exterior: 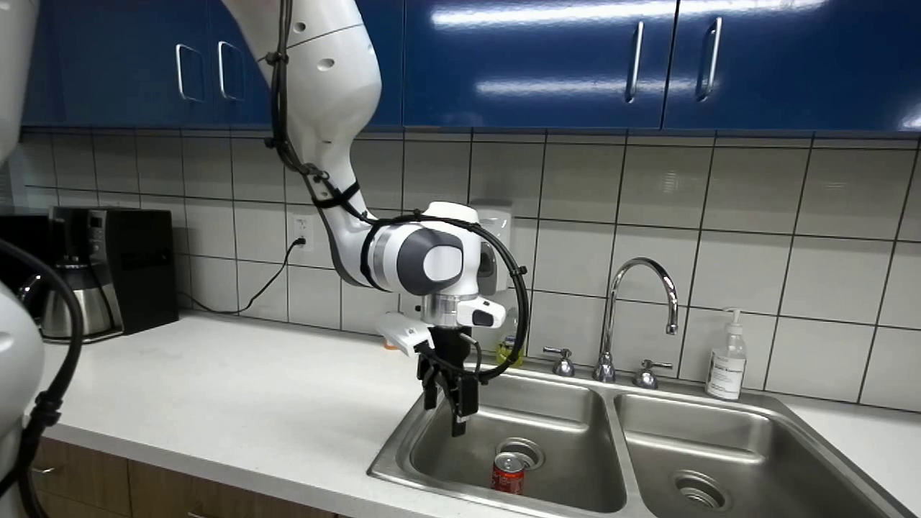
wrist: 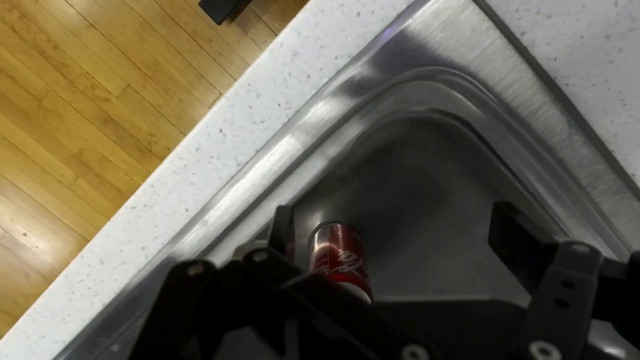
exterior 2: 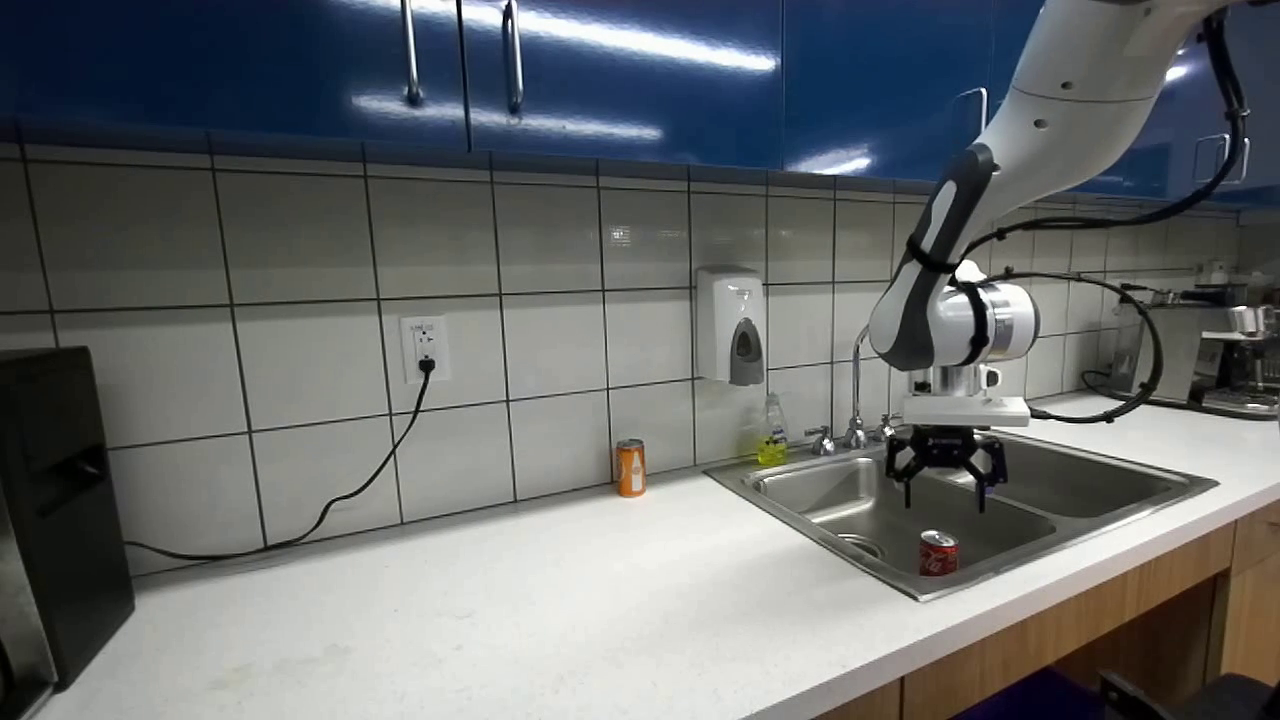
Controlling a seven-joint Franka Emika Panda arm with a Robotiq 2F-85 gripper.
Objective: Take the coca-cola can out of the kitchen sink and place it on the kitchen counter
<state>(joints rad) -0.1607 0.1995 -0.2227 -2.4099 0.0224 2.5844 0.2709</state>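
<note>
From the left in an exterior view, we see the kitchen counter (exterior: 216, 388), our likely set-down spot; then the gripper (exterior: 444, 419), jaws wide and empty, probably to straddle the coca-cola can (exterior: 509, 475), upright in the kitchen sink (exterior: 623, 446), left-hand basin (exterior: 575, 460).

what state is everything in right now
coca-cola can, upright in the kitchen sink, not gripped
jaws, open, holding nothing
orange can, upright on the kitchen counter
pump bottle, upright
bottle of yellow liquid, upright, partly full
faucet, not visibly running
blue cabinet doors, shut
black plug, in the wall outlet
</note>
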